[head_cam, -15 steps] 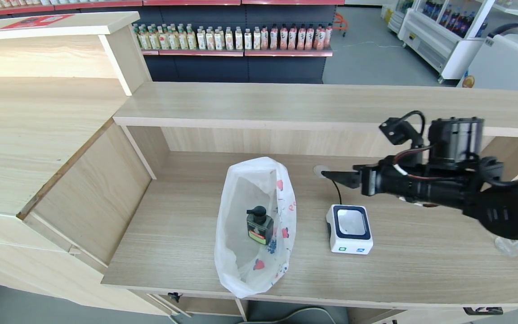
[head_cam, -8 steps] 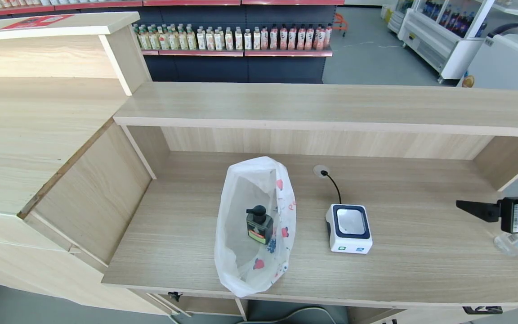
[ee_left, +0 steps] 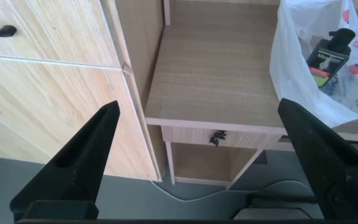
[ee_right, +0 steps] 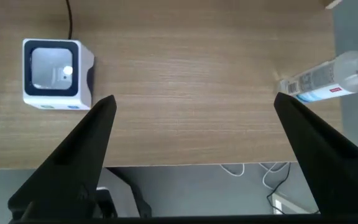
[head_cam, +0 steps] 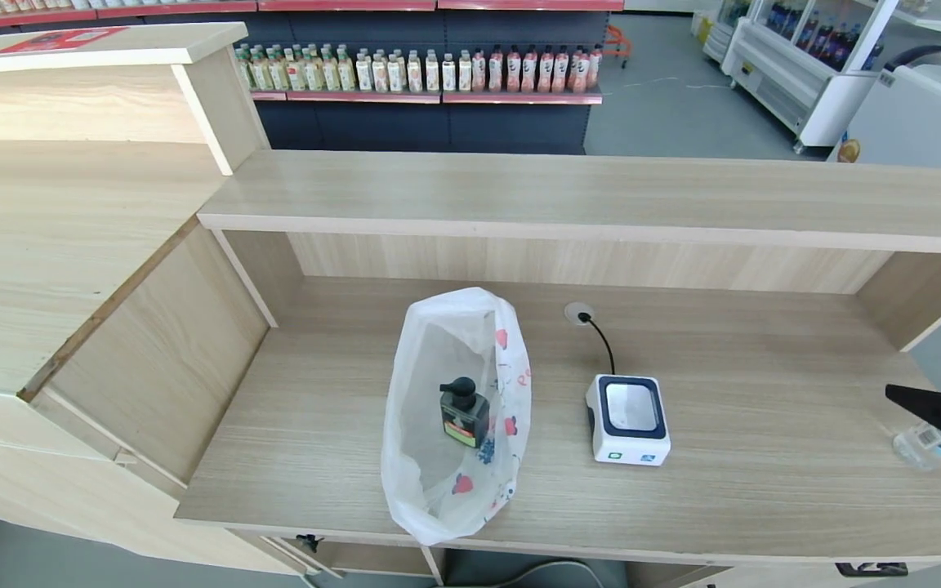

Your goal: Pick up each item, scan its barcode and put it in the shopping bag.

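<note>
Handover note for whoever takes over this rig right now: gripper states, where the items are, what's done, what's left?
Left gripper: open, empty, high off the counter's front left corner.
Right gripper: open, empty, above the counter's right end.
Shopping bag stands open left of the scanner, with the dark pump bottle inside.
Clear bottle stands upright at the counter's right edge.
Done: pump bottle bagged.
Left: pick up the clear bottle, scan it, bag it.

Labels on the pump bottle (head_cam: 464,416) and clear bottle (ee_right: 335,74) are too small to read.
</note>
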You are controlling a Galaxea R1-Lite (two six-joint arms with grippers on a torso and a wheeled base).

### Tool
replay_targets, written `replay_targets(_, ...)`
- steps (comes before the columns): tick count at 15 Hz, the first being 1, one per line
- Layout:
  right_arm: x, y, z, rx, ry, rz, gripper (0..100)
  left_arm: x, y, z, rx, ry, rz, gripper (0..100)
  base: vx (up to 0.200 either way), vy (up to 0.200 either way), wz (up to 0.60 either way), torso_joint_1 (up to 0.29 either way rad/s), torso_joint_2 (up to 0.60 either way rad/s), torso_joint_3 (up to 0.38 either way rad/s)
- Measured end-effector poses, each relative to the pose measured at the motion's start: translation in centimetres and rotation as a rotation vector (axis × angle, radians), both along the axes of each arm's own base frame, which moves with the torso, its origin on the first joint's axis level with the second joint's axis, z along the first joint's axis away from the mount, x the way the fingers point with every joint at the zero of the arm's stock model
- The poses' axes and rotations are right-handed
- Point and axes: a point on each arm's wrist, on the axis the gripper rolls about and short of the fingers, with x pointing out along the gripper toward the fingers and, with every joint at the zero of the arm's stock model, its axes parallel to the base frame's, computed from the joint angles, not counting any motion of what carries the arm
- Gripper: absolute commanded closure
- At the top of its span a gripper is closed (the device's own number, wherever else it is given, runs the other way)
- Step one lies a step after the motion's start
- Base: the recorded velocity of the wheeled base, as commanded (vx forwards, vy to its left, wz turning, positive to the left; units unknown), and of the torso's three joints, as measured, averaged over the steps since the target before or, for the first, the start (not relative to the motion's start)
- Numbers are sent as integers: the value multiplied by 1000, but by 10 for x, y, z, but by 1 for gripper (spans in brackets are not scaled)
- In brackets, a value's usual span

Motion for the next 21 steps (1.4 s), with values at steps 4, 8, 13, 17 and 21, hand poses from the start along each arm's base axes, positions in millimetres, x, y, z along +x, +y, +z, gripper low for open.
replay_targets(4, -5, 1, -5, 13, 73, -19, 0, 0, 0, 0, -1, 0, 0, 0, 0, -200, 0, 2, 4, 1)
replay_targets(8, -1, 1, -2, 12, 72, -16, 0, 0, 0, 0, -2, 0, 1, 0, 0, -200, 0, 0, 5, 4)
replay_targets(13, -3, 2, -6, 25, 118, -14, 0, 0, 0, 0, -3, 0, 0, 0, -80, -200, 0, 0, 2, 2)
replay_targets(17, -4, 4, -7, 23, 119, -7, 0, 0, 0, 0, -3, 0, 0, 0, -200, -200, 0, 4, 9, -2)
replay_targets(21, -7, 7, -10, 20, 147, -8, 0, 0, 0, 0, 0, 0, 1, 0, -200, -200, 0, 4, 0, 2)
